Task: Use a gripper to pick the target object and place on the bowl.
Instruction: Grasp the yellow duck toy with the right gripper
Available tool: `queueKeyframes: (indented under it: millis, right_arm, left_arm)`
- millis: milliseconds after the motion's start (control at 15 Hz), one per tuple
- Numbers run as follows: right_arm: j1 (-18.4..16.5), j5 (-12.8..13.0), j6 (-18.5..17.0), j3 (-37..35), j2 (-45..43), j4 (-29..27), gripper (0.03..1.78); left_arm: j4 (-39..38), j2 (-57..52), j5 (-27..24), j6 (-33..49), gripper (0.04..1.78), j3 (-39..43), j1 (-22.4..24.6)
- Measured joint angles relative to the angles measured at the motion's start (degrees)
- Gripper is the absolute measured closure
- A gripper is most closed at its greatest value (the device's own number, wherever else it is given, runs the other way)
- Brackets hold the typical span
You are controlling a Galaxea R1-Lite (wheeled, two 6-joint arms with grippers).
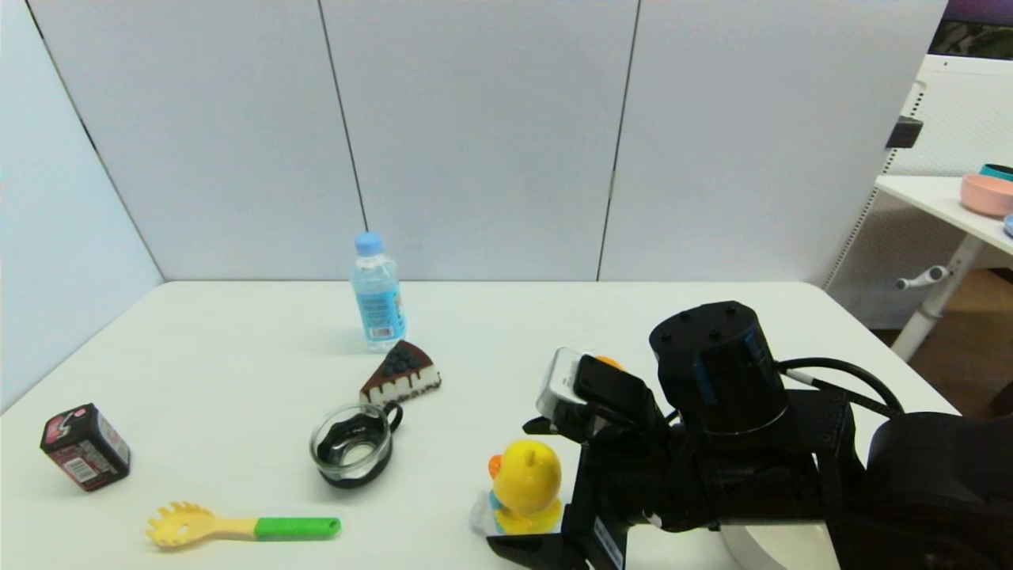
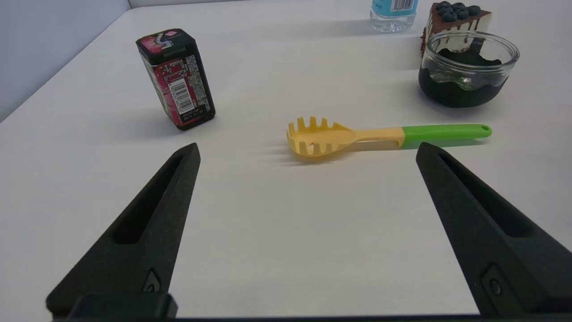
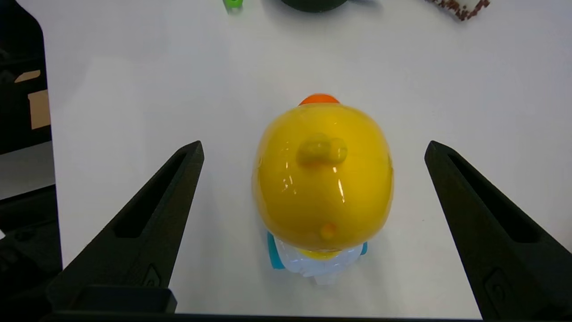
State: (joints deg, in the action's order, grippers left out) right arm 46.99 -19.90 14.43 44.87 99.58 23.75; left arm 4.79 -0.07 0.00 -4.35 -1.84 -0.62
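Here, near the table's front edge and toward its right side, the right gripper [image 3: 313, 150] is poised over the yellow duck toy [image 3: 322, 179], its two black fingers spread wide on either side and not touching it. The bowl [image 1: 772, 546] peeks out at the front right corner, mostly hidden under the arm. The left gripper [image 2: 308, 150], fingers apart, hangs over the front left area near a pasta spoon [image 2: 384, 135].

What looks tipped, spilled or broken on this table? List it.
The small red-and-black box at the table's left stands flat on its base. The duck stands upright between the open right gripper fingers. Nothing looks tipped, spilled or broken.
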Motion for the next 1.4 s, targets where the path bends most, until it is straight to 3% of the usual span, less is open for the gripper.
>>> queueKeyframes:
  millis: [467,733,867,1400]
  right_arm:
    - [-0.2,0.0,-0.1,0.1,0.5,0.1,0.10]
    - [-0.2,0.1,-0.1,0.3,0.6,0.1,0.70]
    - [-0.2,0.1,-0.1,0.2,0.7,0.1,0.91]
    - [-0.4,0.2,-0.2,0.6,0.5,0.0,0.95]
  left_arm:
    - [0.0,0.0,0.0,0.0,0.11,0.0,0.0]
    - [0.0,0.0,0.0,0.0,0.11,0.0,0.0]
    - [0.0,0.0,0.0,0.0,0.11,0.0,0.0]
    - [0.0,0.0,0.0,0.0,0.11,0.0,0.0]
